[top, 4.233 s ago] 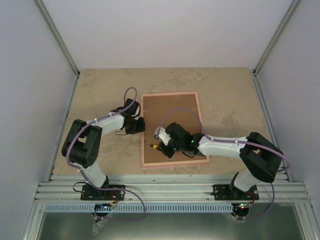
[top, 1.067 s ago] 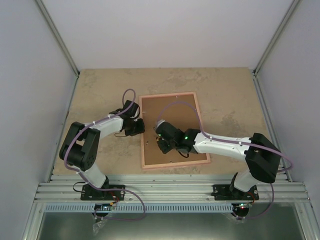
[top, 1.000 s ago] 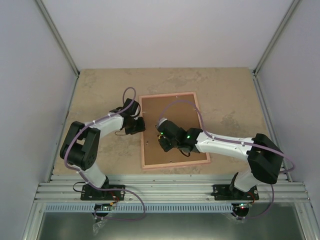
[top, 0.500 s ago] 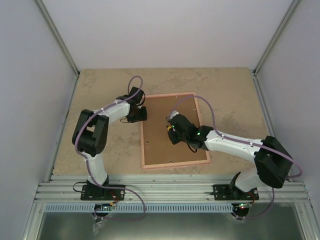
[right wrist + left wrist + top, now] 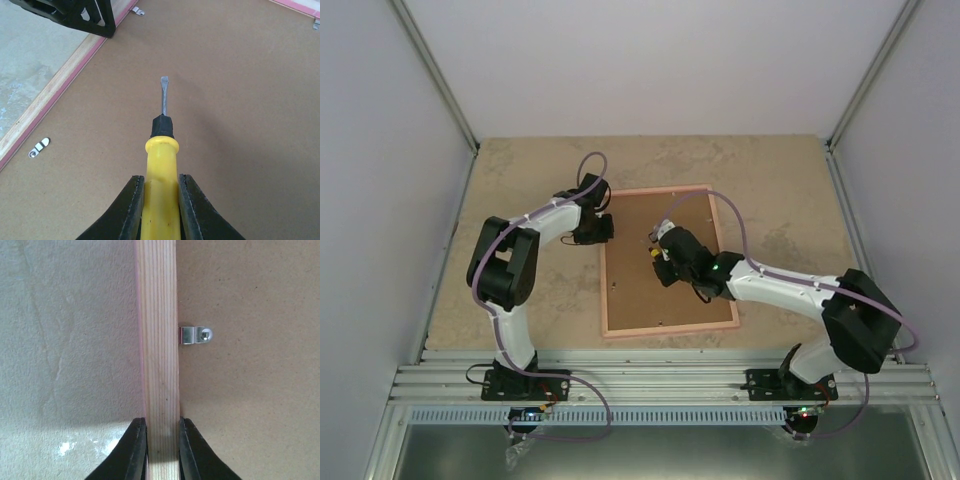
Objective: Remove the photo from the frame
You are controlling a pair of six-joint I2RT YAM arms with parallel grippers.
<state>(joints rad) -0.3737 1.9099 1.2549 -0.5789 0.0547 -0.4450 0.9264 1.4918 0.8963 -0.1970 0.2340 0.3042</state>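
The left jaws are clamped on the pink-edged tan wooden picture frame [image 5: 159, 340], their black fingers [image 5: 134, 452] pressed against either side of its pale rail at the bottom centre of the left wrist view. Just beyond them a small silver metal clip [image 5: 195, 334] juts from the rail onto the brown fibreboard backing [image 5: 250, 400], with the beige stone-patterned surface [image 5: 65, 340] filling the left side. The right jaws are shut tight around a yellow-handled screwdriver [image 5: 161, 192], which points up the middle of the right wrist view. Its black collar and flat grey blade reach out over the brown backing; whether the tip touches the board cannot be told. From above, the frame lies back-up in the centre of the view on the surface, slightly skewed. The left jaws are at the upper part of its left rail, and the right jaws are over the upper middle of the board, near the left ones but apart.
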